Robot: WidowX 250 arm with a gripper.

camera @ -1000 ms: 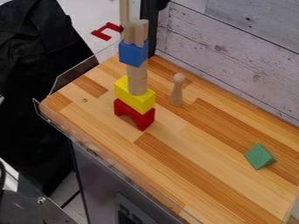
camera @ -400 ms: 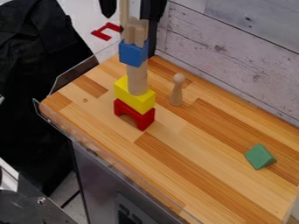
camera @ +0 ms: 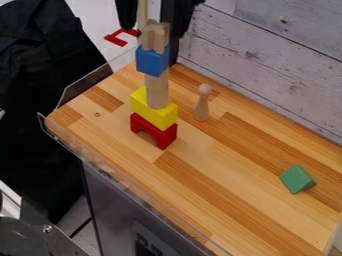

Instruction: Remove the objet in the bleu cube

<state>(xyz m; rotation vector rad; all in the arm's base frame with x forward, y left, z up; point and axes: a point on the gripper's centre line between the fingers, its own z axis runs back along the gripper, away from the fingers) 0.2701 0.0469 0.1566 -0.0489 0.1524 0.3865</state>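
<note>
End effector point(camera: 153, 31) cropped at top; wooden piece point(camera: 159, 39) partly hides blue cube point(camera: 152, 61)

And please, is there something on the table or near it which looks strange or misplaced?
One thing: a red bracket-shaped piece lies beyond the far edge of the wooden table, away from the other blocks. The tower looks upright, with no visible damage, and nothing looks spilled.

The black end effector point(camera: 153, 30) hangs down from the view's top edge — two fingers point(camera: 125, 14) spread apart.
</note>
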